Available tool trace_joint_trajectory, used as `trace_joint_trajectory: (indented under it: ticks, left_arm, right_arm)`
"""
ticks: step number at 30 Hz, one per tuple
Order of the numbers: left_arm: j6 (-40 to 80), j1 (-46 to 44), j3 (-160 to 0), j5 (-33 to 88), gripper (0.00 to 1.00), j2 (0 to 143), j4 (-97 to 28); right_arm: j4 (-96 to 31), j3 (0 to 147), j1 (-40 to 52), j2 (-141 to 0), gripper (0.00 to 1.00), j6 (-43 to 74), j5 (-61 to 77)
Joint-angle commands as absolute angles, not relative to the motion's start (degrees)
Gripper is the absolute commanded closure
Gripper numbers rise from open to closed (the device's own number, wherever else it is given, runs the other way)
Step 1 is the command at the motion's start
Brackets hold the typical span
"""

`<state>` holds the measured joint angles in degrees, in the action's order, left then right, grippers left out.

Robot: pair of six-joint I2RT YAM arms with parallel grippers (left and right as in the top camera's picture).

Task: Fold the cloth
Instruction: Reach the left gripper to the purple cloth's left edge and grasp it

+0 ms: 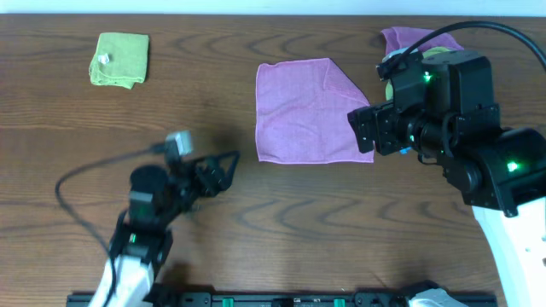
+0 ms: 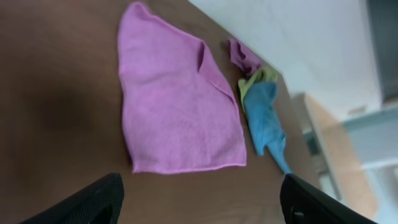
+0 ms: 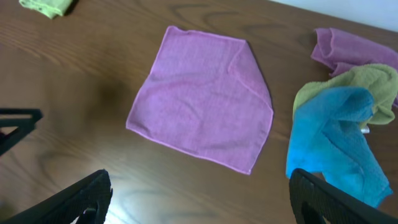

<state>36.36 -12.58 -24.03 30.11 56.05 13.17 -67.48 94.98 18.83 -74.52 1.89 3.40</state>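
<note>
A pink cloth (image 1: 307,111) lies spread flat on the wooden table, with a small fold at its far right corner. It also shows in the left wrist view (image 2: 177,106) and the right wrist view (image 3: 202,96). My left gripper (image 1: 223,166) is open and empty, raised over the table to the near left of the cloth; its fingers frame bare wood (image 2: 202,202). My right gripper (image 1: 368,130) is open and empty, raised over the cloth's right edge; its fingers (image 3: 202,199) frame the table in front of the cloth.
A folded green cloth (image 1: 119,58) lies at the far left. A pile of cloths sits at the far right: purple (image 3: 354,50), green (image 3: 367,81) and blue (image 3: 336,137), partly under my right arm. A black rail (image 1: 281,300) runs along the near edge.
</note>
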Motion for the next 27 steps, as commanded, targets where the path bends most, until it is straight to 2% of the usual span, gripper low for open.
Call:
trace_joint_trajectory:
  ticks: [1, 7, 10, 13, 16, 17, 18, 19, 20, 23, 27]
  left_arm:
    - [27.33, -15.66, -32.73, 31.03, 0.18, 66.02, 12.23]
    - [16.91, -20.47, -51.79, 28.6, 0.2, 86.8, 1.96]
    - [10.98, -24.29, -61.01, 19.99, 0.19, 95.37, -4.67]
    - [8.97, -27.07, -66.0, 11.18, 0.12, 101.03, -6.63]
    - [9.02, -29.1, -68.95, 2.76, 0.17, 106.19, -6.15]
    - [9.02, -29.47, -69.19, 1.58, 0.23, 107.35, -5.78]
    - [9.02, -29.87, -69.17, 0.82, 0.42, 108.99, -4.97]
    - [8.99, -29.93, -69.17, 0.86, 0.69, 110.37, -4.47]
    - [9.04, -29.93, -69.17, 0.97, 0.89, 111.59, -4.45]
    - [9.41, -29.93, -69.17, 1.08, 0.94, 113.86, -4.36]
    - [9.41, -29.93, -69.17, 1.08, 0.94, 115.35, -3.73]
  right_arm:
    - [-66.83, 95.61, 18.68, -74.13, 0.09, 2.33, 2.96]
    - [-65.1, 95.61, 15.46, -73.3, 0.11, 2.76, 2.98]
    - [-63.46, 95.61, 12.97, -72.07, 0.09, 2.74, 3.01]
    - [-62.92, 95.61, 11.31, -71.55, 0.09, 2.74, 2.98]
    - [-62.76, 95.61, 10.22, -71.57, 0.08, 2.74, 3.01]
    - [-62.76, 95.61, 10.0, -71.57, 0.09, 2.74, 3.01]
    - [-62.76, 95.61, 9.76, -71.57, 0.09, 2.74, 3.01]
    - [-62.76, 95.61, 9.69, -71.57, 0.09, 2.72, 2.98]
    - [-62.78, 95.61, 9.65, -71.57, 0.09, 2.74, 2.98]
    - [-62.83, 95.61, 9.65, -71.57, 0.09, 2.72, 2.98]
    - [-62.98, 95.61, 9.65, -71.57, 0.09, 2.72, 2.98]
